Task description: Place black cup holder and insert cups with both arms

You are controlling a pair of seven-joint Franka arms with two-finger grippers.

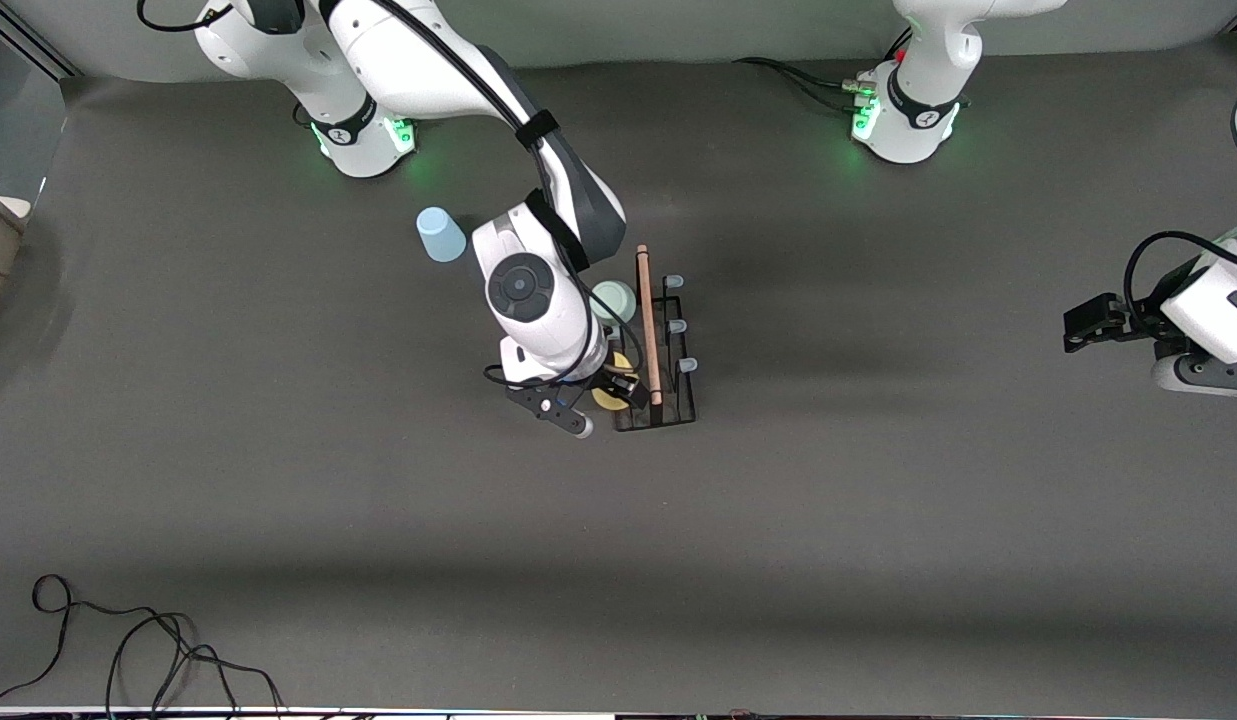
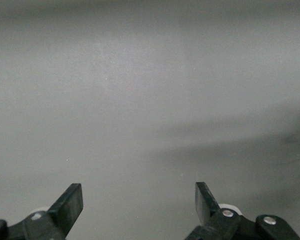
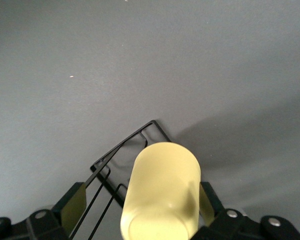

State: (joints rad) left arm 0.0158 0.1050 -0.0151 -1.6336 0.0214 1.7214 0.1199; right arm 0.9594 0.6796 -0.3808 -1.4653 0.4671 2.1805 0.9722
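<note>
Fingers of the right gripper [image 3: 140,207] stand apart around the yellow plastic cup [image 3: 162,192], seated on the black wire cup holder [image 1: 668,345] mid-table beside the pale green cup [image 1: 615,300]; the light blue cup [image 1: 440,234] remains loose. Left gripper [image 2: 139,207] waits, fingers apart.

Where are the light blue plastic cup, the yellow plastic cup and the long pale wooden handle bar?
light blue plastic cup [image 1: 440,234], front view, side wall
yellow plastic cup [image 3: 162,192], right wrist view, side wall
long pale wooden handle bar [image 1: 648,320], front view, mid-length
</note>
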